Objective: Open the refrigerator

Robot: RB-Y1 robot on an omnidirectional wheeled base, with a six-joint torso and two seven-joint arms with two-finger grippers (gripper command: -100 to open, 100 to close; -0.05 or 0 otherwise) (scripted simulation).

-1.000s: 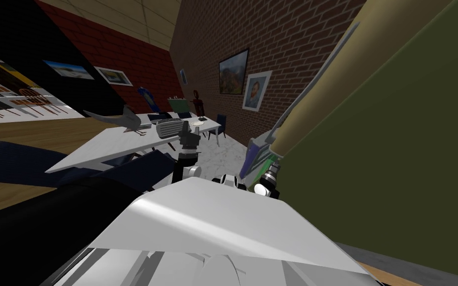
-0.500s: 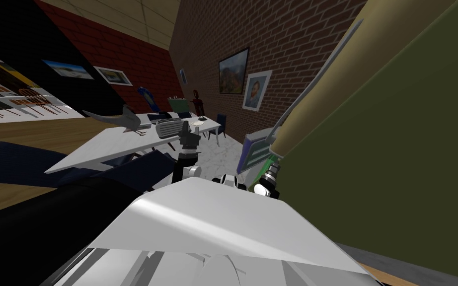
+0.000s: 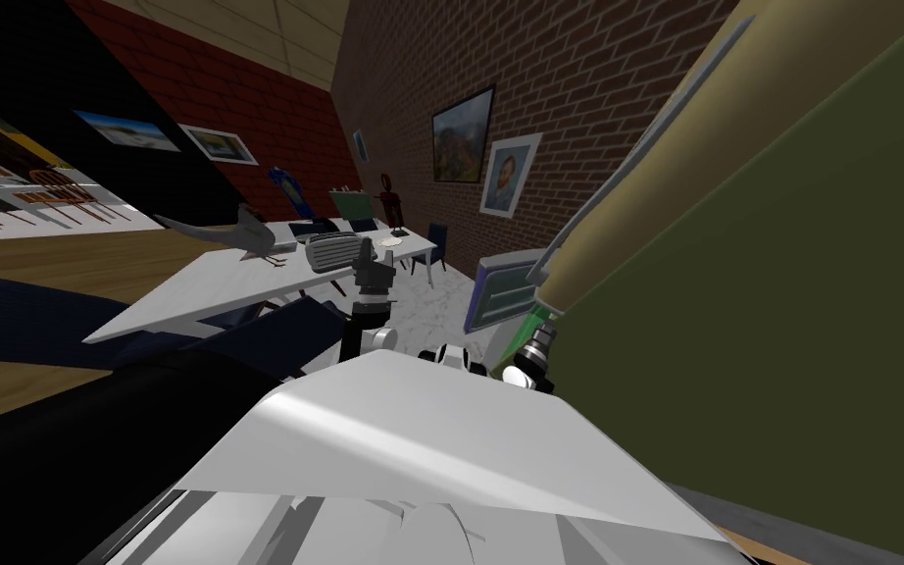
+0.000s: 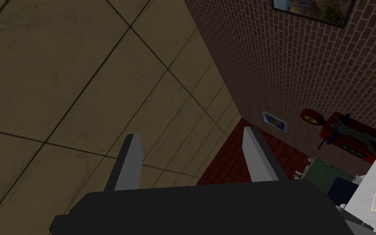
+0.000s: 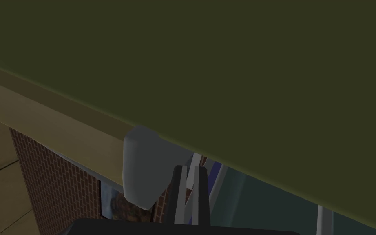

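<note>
The refrigerator point(image 3: 783, 294) is a big olive-green body at my right. Its tan front carries a long grey handle point(image 3: 627, 157) and is shut; another door stands open, with its purple-framed inside point(image 3: 497, 292) showing. My right gripper point(image 3: 538, 329) sits at the handle's lower end. In the right wrist view the right gripper point(image 5: 190, 171) has its fingers nearly closed with nothing between them, beside the grey handle mount point(image 5: 140, 167), under the olive body. My left gripper point(image 4: 189, 134) is open and empty, raised in front of my chest point(image 3: 367, 253).
A white table point(image 3: 215, 284) with a grey bird figure point(image 3: 244, 233) and a ribbed grey appliance point(image 3: 332, 251) stands ahead left. Dark blue seating point(image 3: 38, 319) is at my left. A brick wall point(image 3: 558, 88) with pictures runs behind the refrigerator.
The other door has swung further open: more of its purple-framed inside shows. The view has also shifted slightly. My left arm stays put.
</note>
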